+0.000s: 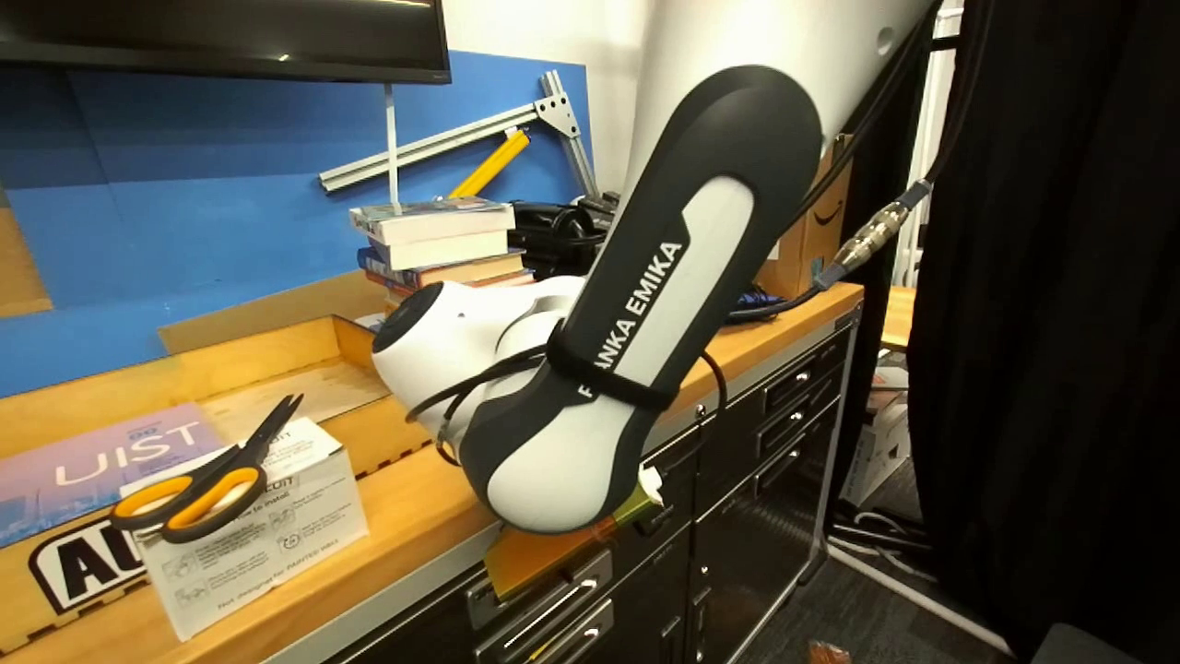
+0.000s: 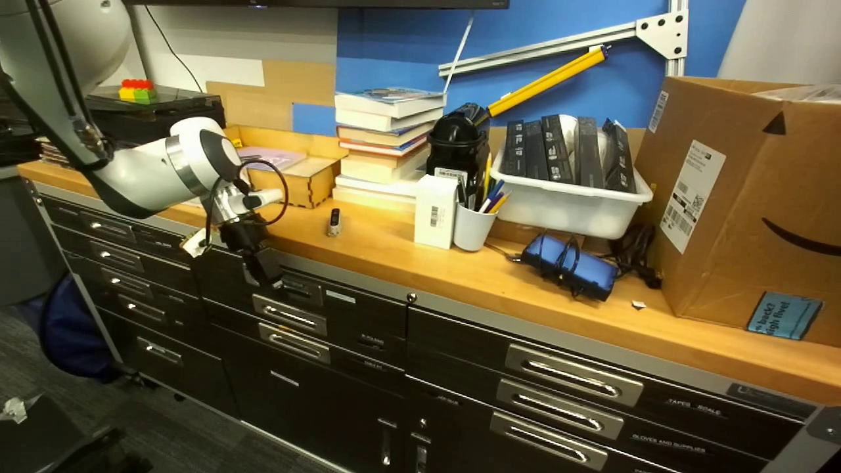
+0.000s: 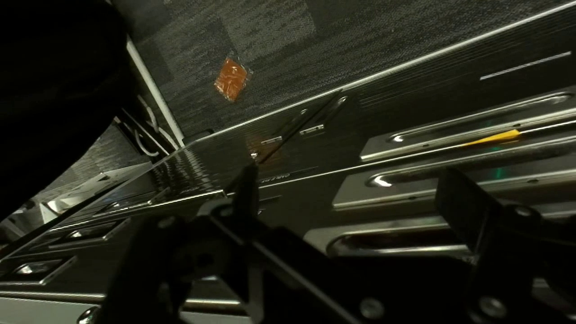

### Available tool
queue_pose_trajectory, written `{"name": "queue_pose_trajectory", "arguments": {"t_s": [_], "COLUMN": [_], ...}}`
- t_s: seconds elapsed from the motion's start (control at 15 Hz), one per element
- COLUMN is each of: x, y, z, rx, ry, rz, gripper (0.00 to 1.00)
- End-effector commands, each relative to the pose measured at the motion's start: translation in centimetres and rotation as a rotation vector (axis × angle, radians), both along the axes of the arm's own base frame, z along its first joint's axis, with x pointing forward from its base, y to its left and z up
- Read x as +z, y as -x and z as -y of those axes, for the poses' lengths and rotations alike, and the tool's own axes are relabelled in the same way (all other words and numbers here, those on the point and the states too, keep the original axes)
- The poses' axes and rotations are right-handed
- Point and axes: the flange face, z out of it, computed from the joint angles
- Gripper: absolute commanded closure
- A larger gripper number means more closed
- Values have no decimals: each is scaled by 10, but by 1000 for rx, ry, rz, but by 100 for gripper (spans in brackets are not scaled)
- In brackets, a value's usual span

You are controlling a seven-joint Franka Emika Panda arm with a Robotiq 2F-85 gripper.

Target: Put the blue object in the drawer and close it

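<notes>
The small blue object does not show in any view; it is hidden or out of view. The dark metal drawers are a stack with wide silver handles. The top drawer (image 2: 368, 314) of the middle stack looks shut in an exterior view. My gripper (image 2: 264, 270) points down in front of that drawer's handle, below the bench edge. In the wrist view the gripper (image 3: 348, 180) has its two black fingers wide apart with nothing between them. The top drawer's handle (image 3: 396, 245) shows behind them; contact cannot be told. In an exterior view the arm hides the gripper.
The wooden bench top (image 2: 374, 253) holds a small dark device (image 2: 334, 222), a white box (image 2: 435, 210), a pen cup (image 2: 473, 226), books (image 2: 387, 141) and a larger cord-wrapped blue device (image 2: 571, 266). Yellow-handled scissors (image 1: 217, 480) lie on a carton (image 1: 267, 535). A black curtain (image 1: 1051, 277) hangs beside the bench.
</notes>
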Motion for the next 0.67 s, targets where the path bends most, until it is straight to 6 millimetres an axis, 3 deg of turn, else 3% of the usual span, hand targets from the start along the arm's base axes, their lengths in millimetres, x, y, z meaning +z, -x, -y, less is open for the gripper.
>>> {"name": "queue_pose_trajectory", "arguments": {"t_s": [0.0,0.27,0.6], "x": [64,121,222], "y": [32,57,90], "z": [15,16,20], "rx": [-4,83,192], "ry": [-29,-168,-344], "rz": [16,-44,-103], "gripper": [0,0,0]}}
